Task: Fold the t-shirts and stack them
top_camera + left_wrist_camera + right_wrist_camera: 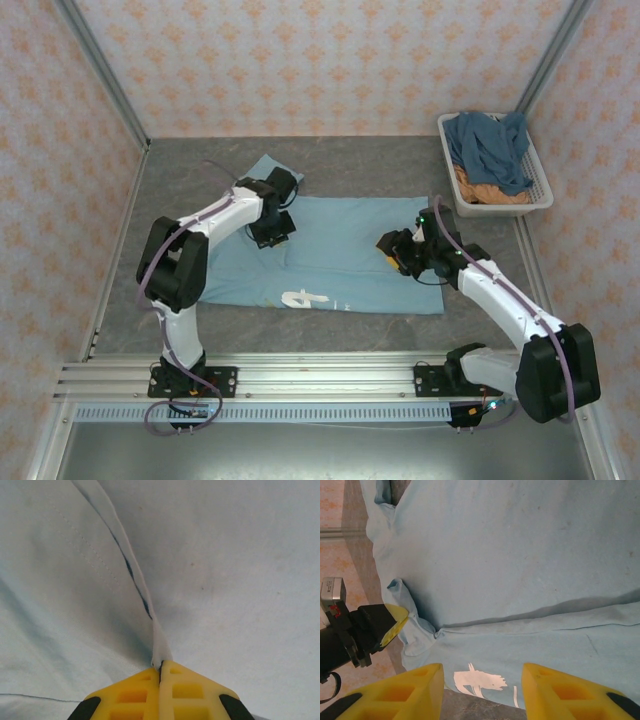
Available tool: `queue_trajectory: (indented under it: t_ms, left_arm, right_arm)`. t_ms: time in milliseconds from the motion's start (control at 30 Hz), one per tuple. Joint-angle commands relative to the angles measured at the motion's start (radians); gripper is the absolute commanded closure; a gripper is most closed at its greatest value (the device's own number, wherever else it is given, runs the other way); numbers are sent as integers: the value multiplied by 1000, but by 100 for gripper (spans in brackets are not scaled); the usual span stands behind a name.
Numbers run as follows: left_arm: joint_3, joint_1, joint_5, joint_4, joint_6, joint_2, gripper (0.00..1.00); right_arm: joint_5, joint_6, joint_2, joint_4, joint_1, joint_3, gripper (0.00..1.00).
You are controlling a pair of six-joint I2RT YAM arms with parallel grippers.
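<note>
Pinching a ridge of the light blue t-shirt (350,262), spread flat across the middle of the table (350,160), in the clamped jaws of the left gripper (161,668), with the right gripper (482,674) held jaws-parted above its right half.

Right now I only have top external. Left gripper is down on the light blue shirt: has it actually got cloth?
Observer: Yes. The left wrist view shows the left gripper shut on a thin raised ridge of the light blue t-shirt.
Operator: And the right one?
Observer: The right gripper is open, fingers well apart, gripping nothing.
Operator: Is the cloth flat in front of it?
Observer: No. The right wrist view shows a long crease running across the shirt, just beyond the white lettering.
</note>
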Motion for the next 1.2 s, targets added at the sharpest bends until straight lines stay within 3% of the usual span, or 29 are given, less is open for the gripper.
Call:
queue_trajectory:
  t_ms: [0,367,700,967,1100,1167]
  left_arm:
    - [53,-14,-77,-83,56,47,100]
    - [122,-28,-121,-83,94,81,100]
    - [186,-42,-111,-74,124,113,100]
    - [168,-45,-90,3,245,94,100]
    - [110,-31,-145,9,278,16,56]
    - [49,-10,-163,7,258,-72,46]
  right_arm:
    - [23,9,1,1,7,-5,55]
    - [50,15,-12,-35,6,-29,61]
    - [238,79,-60,-172,4,-76,66]
    - [245,124,-73,-161,3,-119,67]
    - [243,123,-75,-168,2,-125,67]
    - [237,122,-75,-168,3,-132,66]
